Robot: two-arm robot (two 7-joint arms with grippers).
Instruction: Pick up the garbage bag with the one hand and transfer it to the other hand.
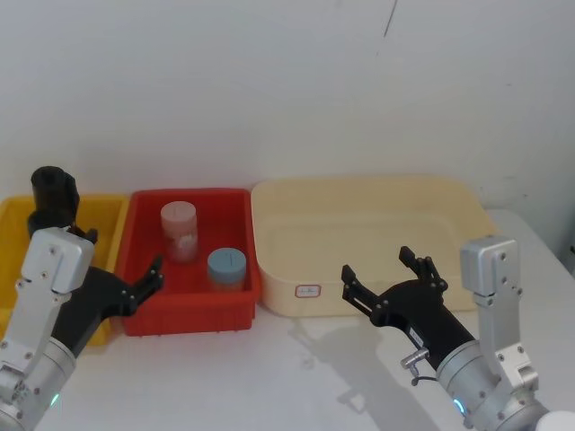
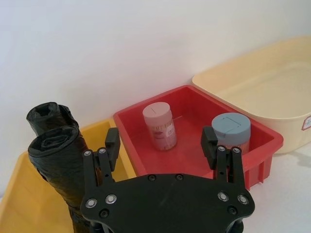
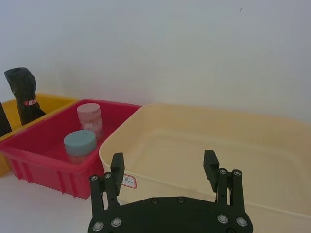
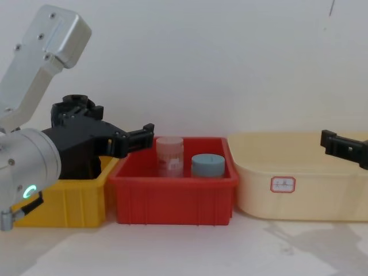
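My left claw [image 2: 161, 141] is open, close by the garbage bag [image 2: 54, 160], which stands upright in the yellow bin [image 2: 19, 196], its long axis vertical. My right claw [image 3: 164, 162], also open, hangs before the cream tub [image 3: 218, 115].

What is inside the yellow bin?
Two upright black rolls: the garbage bag and one with a red-orange mark. Their bases are covered by the left gripper.

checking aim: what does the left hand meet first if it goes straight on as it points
Probably the pink jar in the red bin: the open left hand points into the bin towards it. Depth is unclear.
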